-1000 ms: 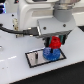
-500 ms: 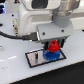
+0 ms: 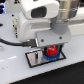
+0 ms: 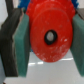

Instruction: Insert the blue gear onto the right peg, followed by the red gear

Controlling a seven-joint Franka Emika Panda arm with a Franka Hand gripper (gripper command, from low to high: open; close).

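In the exterior view my gripper (image 3: 50, 49) hangs low over a silver baseplate (image 3: 33, 59) and is shut on the red gear (image 3: 51, 51). The red gear sits just above the blue gear (image 3: 48, 58), whose rim shows beneath it on the plate. I cannot tell whether the two gears touch. In the wrist view the red gear (image 4: 50, 36) fills the middle, its centre hole dark, clamped between two teal finger pads (image 4: 22, 46). A strip of the blue gear (image 4: 33, 7) shows beyond it. A peg is visible on the left part of the plate in the exterior view.
The baseplate lies on a white table (image 3: 15, 70). A black cable (image 3: 12, 42) runs across the table at the exterior view's left. The arm's white body (image 3: 37, 22) fills the space above the plate.
The gripper with the red gear has shifted slightly toward the exterior view's left and lower, closer onto the blue gear on the plate.
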